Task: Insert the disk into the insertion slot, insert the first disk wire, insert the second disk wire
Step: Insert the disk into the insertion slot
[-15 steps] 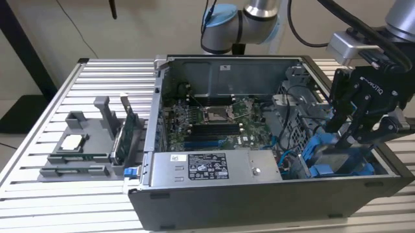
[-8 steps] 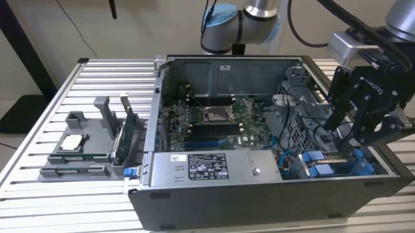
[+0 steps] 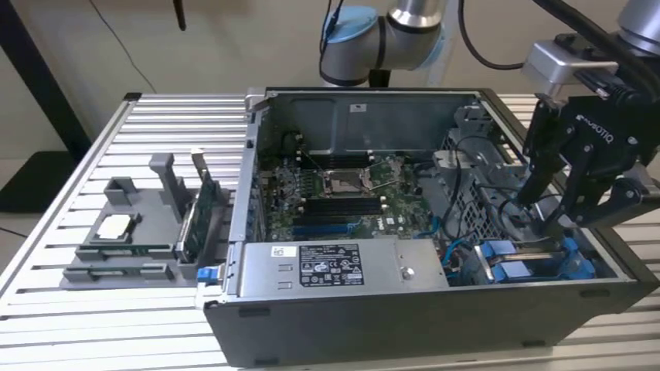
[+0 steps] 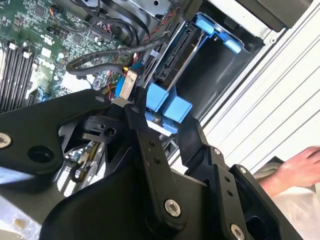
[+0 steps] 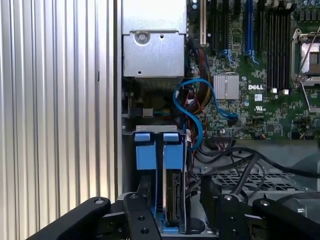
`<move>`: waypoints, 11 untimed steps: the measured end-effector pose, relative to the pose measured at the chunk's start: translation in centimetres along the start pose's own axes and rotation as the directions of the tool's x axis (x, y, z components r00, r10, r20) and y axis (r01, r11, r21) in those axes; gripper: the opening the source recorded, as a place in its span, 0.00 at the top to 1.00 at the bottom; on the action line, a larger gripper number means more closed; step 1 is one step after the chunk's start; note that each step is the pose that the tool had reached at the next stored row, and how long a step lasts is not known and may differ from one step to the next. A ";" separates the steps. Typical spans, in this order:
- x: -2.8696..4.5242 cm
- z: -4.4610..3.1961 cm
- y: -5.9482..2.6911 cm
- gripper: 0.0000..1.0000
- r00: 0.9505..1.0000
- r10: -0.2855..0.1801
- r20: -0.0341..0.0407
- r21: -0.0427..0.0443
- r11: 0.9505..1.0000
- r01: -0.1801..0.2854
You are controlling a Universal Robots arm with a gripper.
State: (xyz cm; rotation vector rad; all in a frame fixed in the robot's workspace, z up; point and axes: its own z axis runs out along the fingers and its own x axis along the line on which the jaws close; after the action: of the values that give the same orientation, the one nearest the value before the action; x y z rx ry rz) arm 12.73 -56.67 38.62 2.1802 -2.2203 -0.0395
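Observation:
The disk (image 5: 173, 200) stands edge-on in its blue carrier frame (image 5: 173, 152), set down in the insertion slot (image 3: 539, 261) of the dark drive cage, beside a second blue frame (image 5: 145, 152). My black gripper (image 3: 554, 220) hangs over that cage at the exterior view's right. It is open, with one finger (image 5: 137, 212) on each side of the disk, apart from it. In the second wrist view the blue carrier tabs (image 4: 167, 104) lie just past the fingers. A blue wire (image 5: 197, 107) loops from the motherboard toward the cage, and its connector (image 4: 127, 84) lies near the tabs. Black wires (image 5: 240, 165) run beside it.
A silver power supply box (image 3: 330, 267) fills the case's front, with the green motherboard (image 3: 341, 193) behind it. A grey fixture (image 3: 144, 224) holding green cards stands on the slatted table (image 3: 93, 317) at the exterior view's left. A person's hand (image 4: 300, 167) rests outside the case.

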 end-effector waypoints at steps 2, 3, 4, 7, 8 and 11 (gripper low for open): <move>-0.11 -0.16 0.01 0.47 1.000 0.000 0.000 0.000 1.000 0.000; -0.16 -0.25 0.01 0.47 1.000 0.000 0.000 0.000 1.000 0.000; -0.21 -0.37 0.02 0.47 1.000 0.000 -0.001 0.000 1.000 0.000; -0.33 -0.73 0.03 0.47 1.000 0.000 0.000 0.000 1.000 0.000; -0.37 -0.87 0.04 0.47 1.000 0.000 0.000 0.000 1.000 0.000; -0.51 -1.27 0.06 0.47 1.000 0.000 0.000 0.000 1.000 0.000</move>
State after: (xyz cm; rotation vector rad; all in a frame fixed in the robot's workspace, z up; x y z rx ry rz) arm 12.73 -56.15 39.89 2.1798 -2.2203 -0.0392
